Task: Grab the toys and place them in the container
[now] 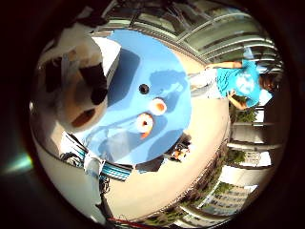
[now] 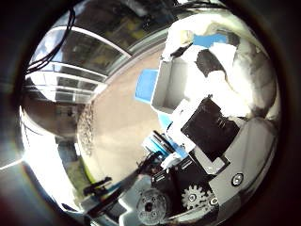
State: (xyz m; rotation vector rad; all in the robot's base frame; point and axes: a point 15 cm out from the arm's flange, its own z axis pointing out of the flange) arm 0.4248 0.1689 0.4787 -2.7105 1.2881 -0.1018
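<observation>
Hand (image 2: 221,117): white and black parts crowd the thumb-side view; whether the fingers are curled or hold anything cannot be told. A plush toy (image 1: 78,86), brown and white, fills the near edge of the little-finger view, so it sits close against the palm, probably carried.
Tabletop (image 1: 157,57): round, blue, well below the palm.
Toys (image 1: 144,123): two orange-and-white pieces, side by side mid-tabletop, apart from the hand, not yet collected.
Container (image 2: 171,87): white, open box at the tabletop edge.

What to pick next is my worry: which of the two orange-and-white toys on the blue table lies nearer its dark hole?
The paler toy; it lies nearer the hole in the table, while the other toy, showing more orange, lies farther off.
</observation>
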